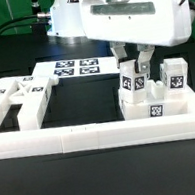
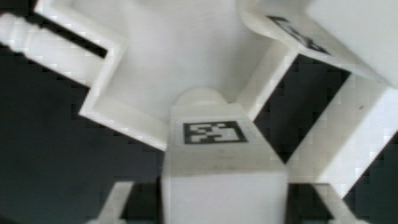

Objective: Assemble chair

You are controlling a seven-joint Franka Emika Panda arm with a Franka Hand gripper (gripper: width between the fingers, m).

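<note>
- The white L-shaped border rail (image 1: 102,137) is lying across the front of the black desk (image 1: 87,107), and its far end is turning back along the exterior view's right.
- Just behind the rail on the exterior view's left, a flat notched chair slab (image 1: 15,103) with tags on top is resting on the desk.
- On the exterior view's right, a cluster of chair blocks (image 1: 161,98) is standing packed into the rail's corner, tags facing forward.
- At the cluster's inner edge, a tagged bar (image 1: 132,82) is standing upright. The gripper (image 1: 138,67) is hanging straight over it with its fingers straddling the top.
- In the wrist view the tagged bar (image 2: 217,150) is running between the fingers. Whether they are pressing on it I cannot tell.
- Farther back, the marker board (image 1: 76,66) is lying flat, right behind the slab and reaching across to the cluster.
</note>
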